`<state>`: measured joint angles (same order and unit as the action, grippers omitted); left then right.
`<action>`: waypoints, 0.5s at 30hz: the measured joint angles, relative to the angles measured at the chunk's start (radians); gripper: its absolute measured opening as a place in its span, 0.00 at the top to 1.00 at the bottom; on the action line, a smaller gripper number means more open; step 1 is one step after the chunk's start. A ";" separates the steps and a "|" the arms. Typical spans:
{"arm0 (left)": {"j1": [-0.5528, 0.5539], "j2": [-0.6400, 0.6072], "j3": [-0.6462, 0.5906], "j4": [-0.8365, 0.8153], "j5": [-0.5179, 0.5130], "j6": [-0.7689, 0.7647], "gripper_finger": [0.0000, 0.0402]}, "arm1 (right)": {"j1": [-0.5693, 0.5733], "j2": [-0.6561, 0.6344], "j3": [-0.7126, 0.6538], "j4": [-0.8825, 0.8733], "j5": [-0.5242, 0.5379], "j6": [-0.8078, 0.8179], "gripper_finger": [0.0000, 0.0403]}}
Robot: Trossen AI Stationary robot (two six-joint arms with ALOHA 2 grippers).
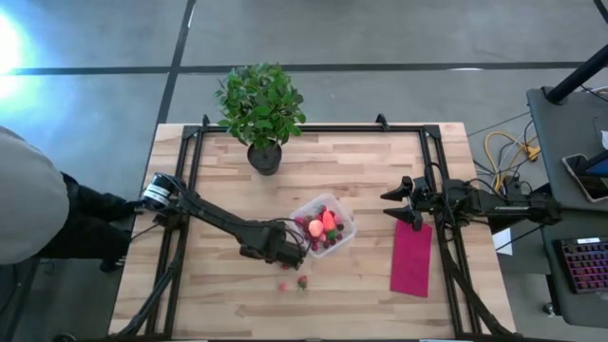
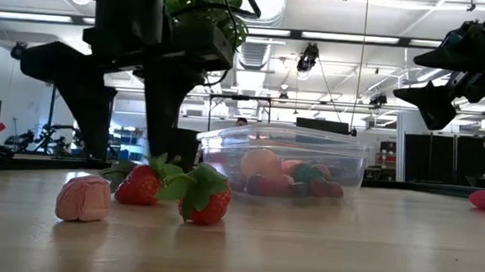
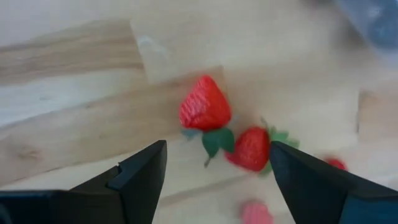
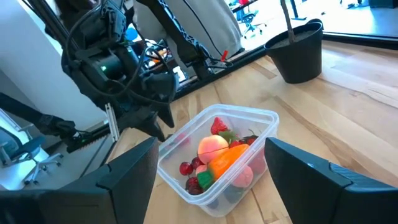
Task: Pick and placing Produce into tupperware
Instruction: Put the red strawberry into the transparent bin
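The pale wooden slatted surface (image 1: 228, 294), framed by black rails, has open bare wood along its near edge and across the left half. The left arm reaches across it from the left edge; the left hand (image 1: 285, 255) hovers low just beside the container's near-left corner, its two dark fingers (image 3: 146, 171) spread apart with nothing between them. The right arm waits by the right rail, and the right hand (image 1: 404, 198) is raised with its fingers wide apart and empty, above the far end of a flat magenta rectangular cloth (image 1: 411, 257) that lies near the right edge.

A leafy green plant in a dark round pot (image 1: 262, 114) stands at the far edge, well apart from the rest. Near the middle sits the small clear square plastic container with rounded corners (image 1: 344, 234), holding a round pink-orange fruit (image 4: 212, 145), an orange carrot-like piece (image 4: 226, 158) and several small red berries (image 4: 186, 168).

Outside it, toward the near edge, lie two red strawberries with green tops (image 3: 205, 106) touching each other, and a small pale pink lumpy piece (image 2: 83, 199) just beside them. The high view shows these only as tiny specks; the low view and left wrist view show them clearly, while the right wrist view looks most closely into the container.
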<state>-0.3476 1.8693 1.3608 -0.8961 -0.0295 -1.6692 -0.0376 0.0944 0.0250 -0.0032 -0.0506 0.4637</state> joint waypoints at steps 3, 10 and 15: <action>0.006 0.000 -0.016 -0.001 -0.037 -0.042 0.33 | 0.000 0.000 0.000 0.000 0.000 0.000 0.29; 0.017 0.008 -0.065 0.051 -0.033 -0.053 0.33 | 0.000 0.000 0.000 0.000 0.000 0.000 0.29; 0.030 0.008 -0.088 0.064 -0.032 -0.054 0.35 | 0.000 0.000 0.000 0.000 0.000 0.000 0.29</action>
<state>-0.3180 1.8771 1.2727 -0.8323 -0.0620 -1.7233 -0.0376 0.0940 0.0250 -0.0032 -0.0505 0.4637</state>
